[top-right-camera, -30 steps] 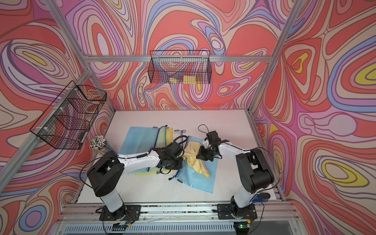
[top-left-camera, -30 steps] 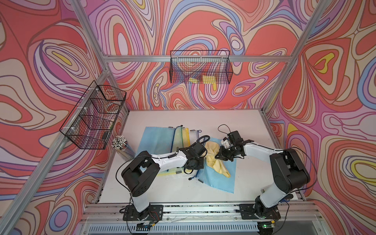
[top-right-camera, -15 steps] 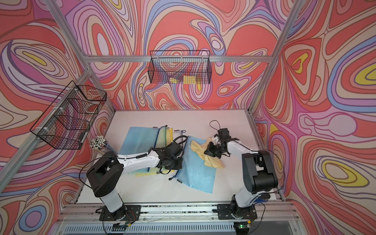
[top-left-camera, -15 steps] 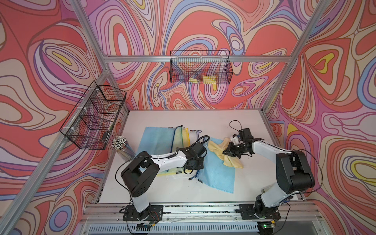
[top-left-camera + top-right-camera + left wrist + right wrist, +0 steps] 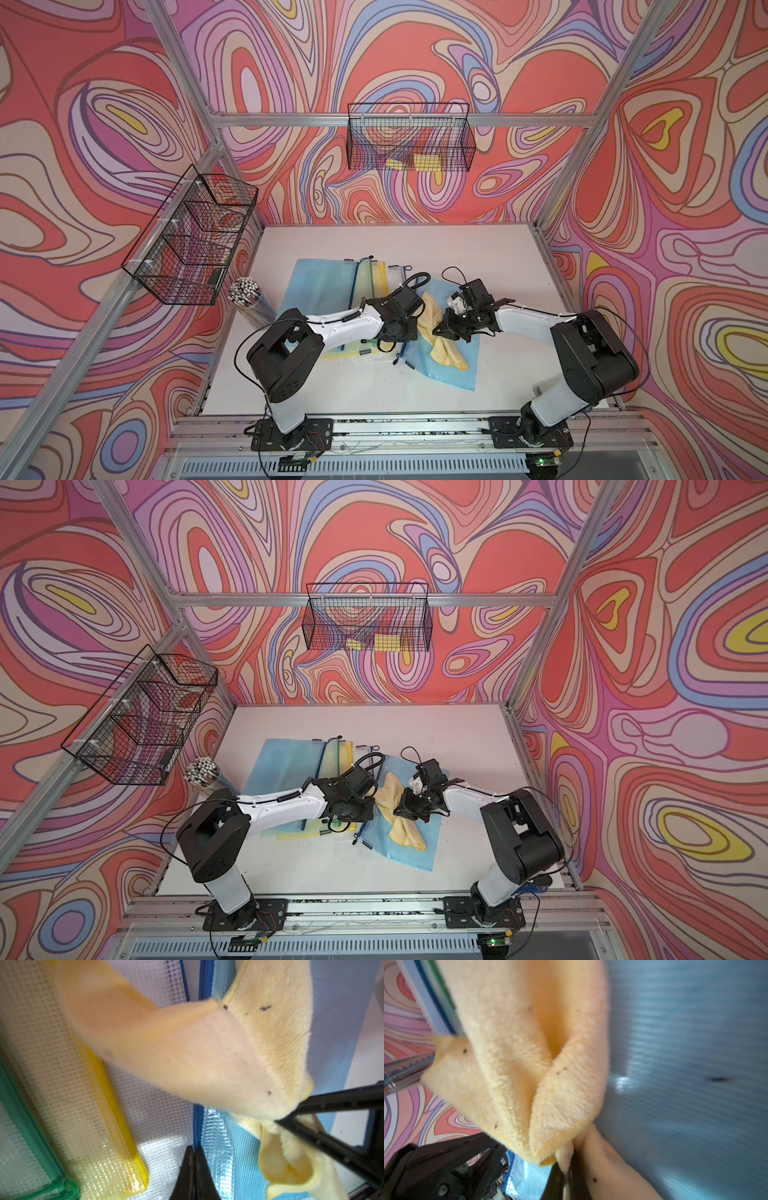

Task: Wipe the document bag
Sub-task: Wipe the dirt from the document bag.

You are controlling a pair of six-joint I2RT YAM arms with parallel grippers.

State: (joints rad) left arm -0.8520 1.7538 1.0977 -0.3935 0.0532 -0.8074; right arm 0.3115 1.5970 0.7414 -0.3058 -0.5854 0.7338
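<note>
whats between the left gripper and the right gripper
The yellow cloth, lying on the blue document bag. The right gripper pinches it; the left gripper sits shut at the bag's zipper edge. Both top views show it.

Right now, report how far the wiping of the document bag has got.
Done: the yellow cloth is picked up and lies on the blue document bag. In hand: the right gripper is shut on the cloth; the left gripper is shut at the bag's zip edge, apparently steadying it. Left: a dark mark shows on the bag, so more passes seem needed.
</note>
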